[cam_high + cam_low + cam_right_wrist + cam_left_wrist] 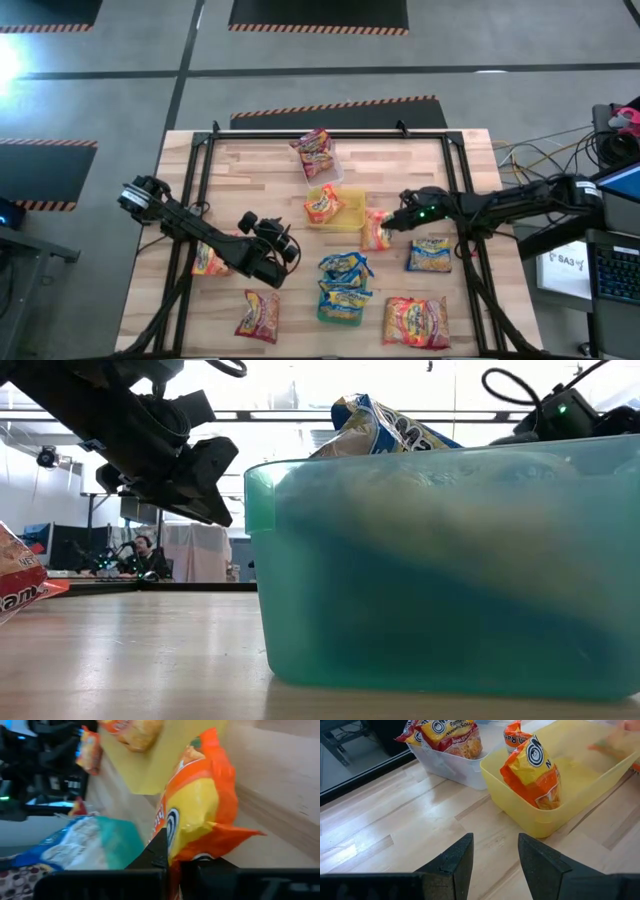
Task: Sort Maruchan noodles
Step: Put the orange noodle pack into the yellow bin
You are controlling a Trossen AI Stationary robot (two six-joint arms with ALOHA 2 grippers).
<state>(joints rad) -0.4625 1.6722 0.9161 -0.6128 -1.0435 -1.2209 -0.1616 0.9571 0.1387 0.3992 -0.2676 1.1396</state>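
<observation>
My right gripper (392,224) is shut on an orange Maruchan noodle packet (376,232) just right of the yellow tray (350,212), which holds another orange packet (535,772). Red packets stand in the clear tray (322,158), and blue ones lie in the green tray (344,300). Loose on the table lie a blue packet (430,255), two red ones (417,320) (258,315) and an orange one (210,260) under the left arm. My left gripper (495,857) hovers open left of the green tray, with nothing between its fingers. My right gripper pinches the orange packet by its crimped end (175,854) between the two fingers. The fingers come slanting down from the table's right side. The packet reaches away from the fingers toward the yellow tray; I cannot tell whether its far end rests on the table.
A black frame (200,180) runs along the table's left, far and right sides. In the low view the green tray (440,570) fills the near ground. Bare wood lies between the clear tray and the table's left side, and at the far right.
</observation>
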